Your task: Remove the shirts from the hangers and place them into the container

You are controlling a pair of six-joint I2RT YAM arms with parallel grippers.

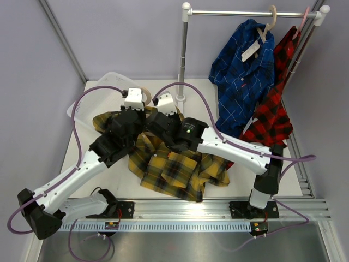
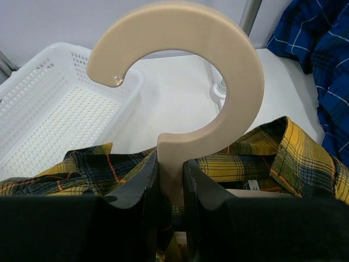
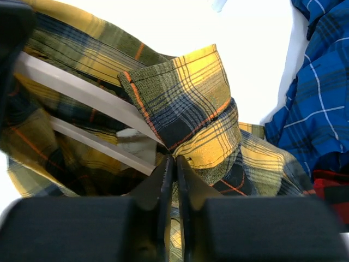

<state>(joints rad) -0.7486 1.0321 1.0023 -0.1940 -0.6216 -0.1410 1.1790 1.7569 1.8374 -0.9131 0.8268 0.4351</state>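
The yellow-and-black shirt (image 1: pixel 169 169) is held up over the table between both arms, still on its beige hanger (image 2: pixel 218 71). My left gripper (image 2: pixel 170 174) is shut on the hanger's neck, just below the round hook (image 1: pixel 143 95). My right gripper (image 3: pixel 175 164) is shut on the yellow shirt's collar fabric (image 3: pixel 185 103), beside the hanger's arm (image 3: pixel 87 93). The white slotted container (image 2: pixel 43 109) stands at the back left, just beyond the hook. The blue shirt (image 1: pixel 242 76) and the red-and-black shirt (image 1: pixel 272 114) hang on their hangers (image 1: pixel 271 19) from the rail.
The white-and-steel rack (image 1: pixel 185 54) stands at the back right, its post foot close behind the grippers. The hanging blue shirt (image 3: pixel 316 109) drapes down near my right gripper. Purple cables loop over both arms. A metal rail runs along the near table edge.
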